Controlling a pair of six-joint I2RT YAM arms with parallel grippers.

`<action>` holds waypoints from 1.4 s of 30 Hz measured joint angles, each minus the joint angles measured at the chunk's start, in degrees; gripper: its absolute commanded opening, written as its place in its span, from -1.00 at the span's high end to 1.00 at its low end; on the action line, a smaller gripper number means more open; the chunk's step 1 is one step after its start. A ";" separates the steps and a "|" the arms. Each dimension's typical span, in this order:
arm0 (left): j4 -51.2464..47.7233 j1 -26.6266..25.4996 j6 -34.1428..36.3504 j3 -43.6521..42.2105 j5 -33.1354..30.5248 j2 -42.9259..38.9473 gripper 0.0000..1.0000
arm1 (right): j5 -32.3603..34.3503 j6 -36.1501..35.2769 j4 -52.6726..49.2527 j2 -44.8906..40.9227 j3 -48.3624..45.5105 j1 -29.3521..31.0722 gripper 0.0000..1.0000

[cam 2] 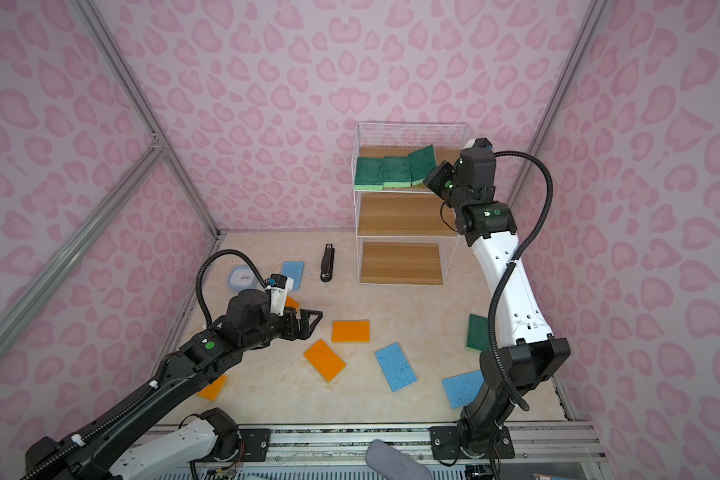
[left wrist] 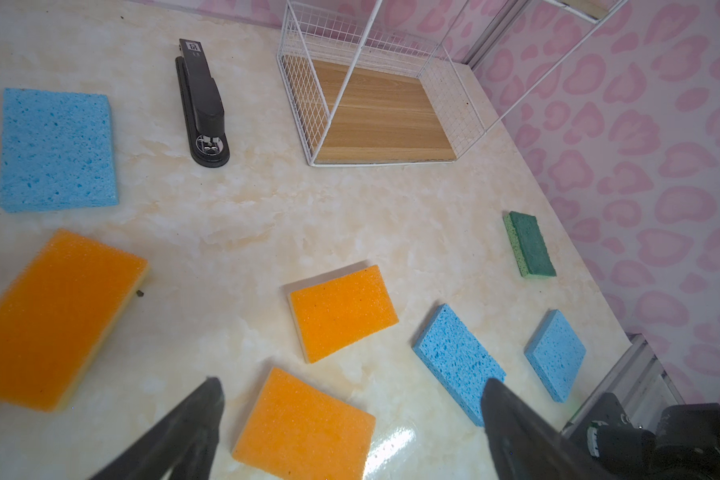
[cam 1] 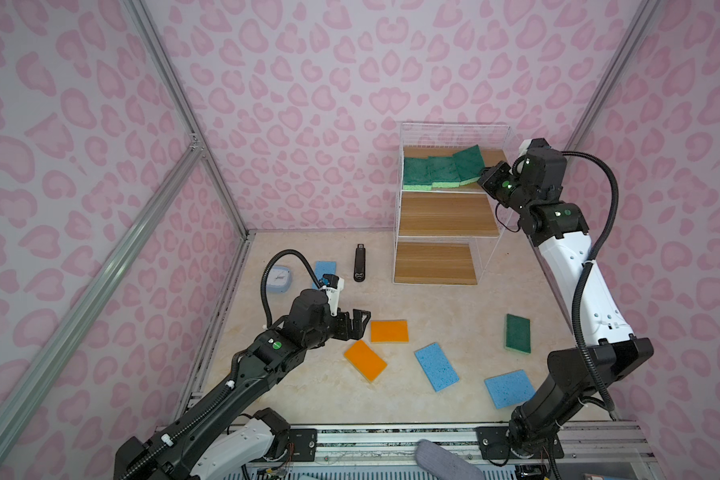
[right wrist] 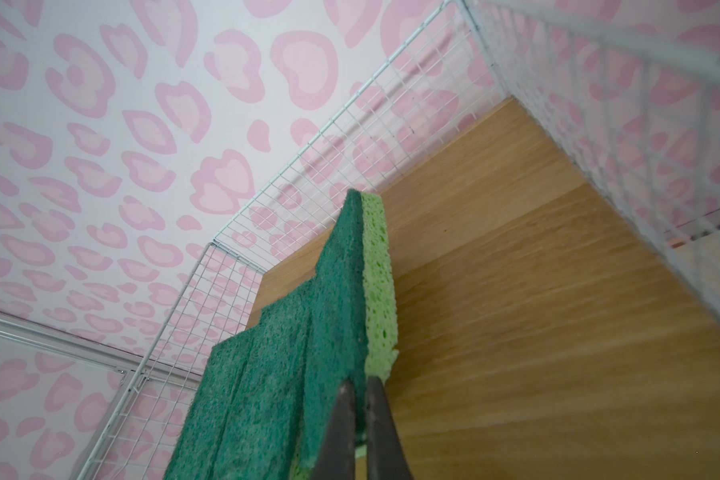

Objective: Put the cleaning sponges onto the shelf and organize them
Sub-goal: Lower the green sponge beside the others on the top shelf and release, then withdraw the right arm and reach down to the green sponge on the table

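Right gripper [right wrist: 360,384] pinches, fully closed, the edge of a dark green rectangular sponge [right wrist: 350,266], tilted on the top wooden board [right wrist: 516,291] of the white wire shelf [cam 1: 445,216]. This seems the placing step; next, lay it flat and release. Left gripper [left wrist: 352,382] hangs wide open, empty, over the tabletop [cam 1: 454,311].

Left arm covers most of one orange sponge [cam 2: 213,390] near the counter's left edge. Its wrist hides nearly all of a second orange sponge [cam 2: 292,302]. Right arm hides half the green sponge [cam 2: 476,332] by the counter's right edge and one side of a blue sponge [cam 2: 458,390]. Left end effector [left wrist: 350,382]: fingers blurred, cut by frame bottom. Right end effector [right wrist: 360,384] and tilted green sponge [right wrist: 339,311]: also cut there. Light-blue device [cam 1: 278,279]: face too small to read.
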 measured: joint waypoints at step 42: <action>3.50 -7.45 -0.07 3.56 -0.17 15.17 -0.99 | 0.50 -10.99 -3.37 -33.83 -44.30 0.39 -0.55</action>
